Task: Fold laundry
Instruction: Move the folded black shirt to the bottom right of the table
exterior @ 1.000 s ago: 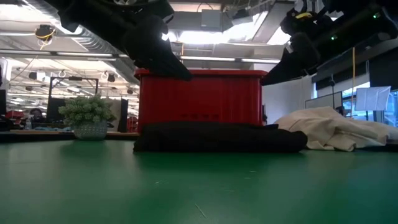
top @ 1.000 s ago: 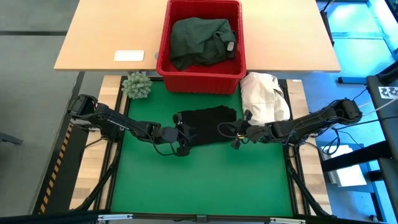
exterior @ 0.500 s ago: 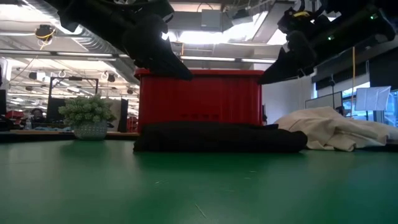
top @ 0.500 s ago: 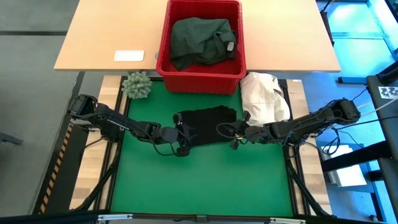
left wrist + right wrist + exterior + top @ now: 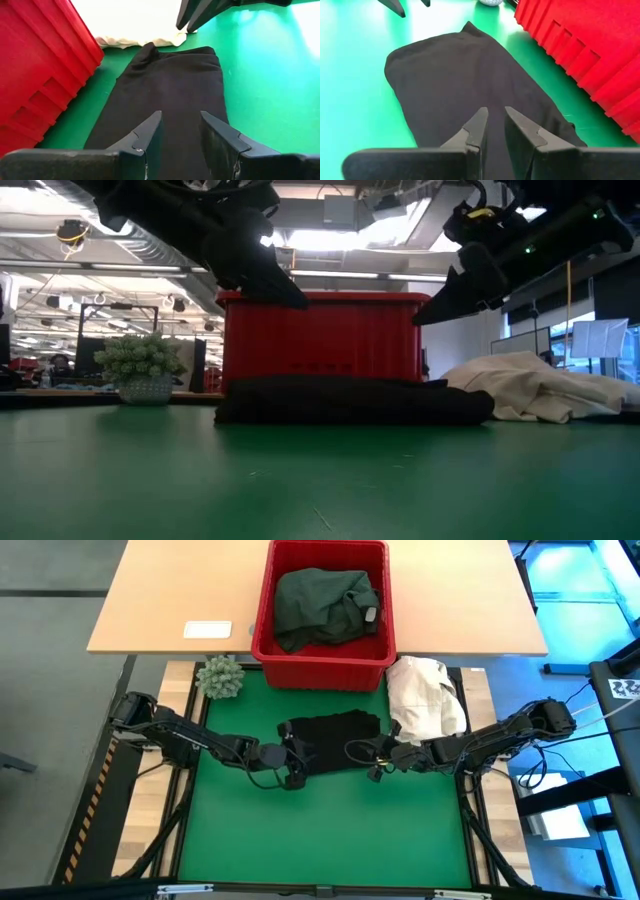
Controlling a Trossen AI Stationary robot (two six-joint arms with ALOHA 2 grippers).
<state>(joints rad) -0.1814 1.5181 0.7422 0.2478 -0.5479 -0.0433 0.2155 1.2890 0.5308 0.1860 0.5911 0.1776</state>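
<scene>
A small potted plant point(image 5: 220, 677) sits at the green surface's point(image 5: 320, 830) far left corner. The left gripper point(image 5: 292, 766) and right gripper point(image 5: 362, 757) hover over either end of the folded black garment point(image 5: 332, 738), jaws narrowly parted, holding nothing. Behind stands the red basket point(image 5: 262, 635) with a dark green garment point(image 5: 322, 605); a cream cloth heap point(image 5: 424, 696) lies right.

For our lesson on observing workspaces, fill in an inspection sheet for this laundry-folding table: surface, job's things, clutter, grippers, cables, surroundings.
Surface: green mat, bare at the near side.
Job's things: black garment lying flat in a folded strip; dark green garment crumpled in the red basket.
Clutter: cream cloth heap; small plant; white card.
Grippers: left gripper and right gripper above the garment's two ends, fingers slightly apart, holding nothing.
Cables: some by the right arm's base.
Surroundings: wooden desk; lit workshop behind.
</scene>
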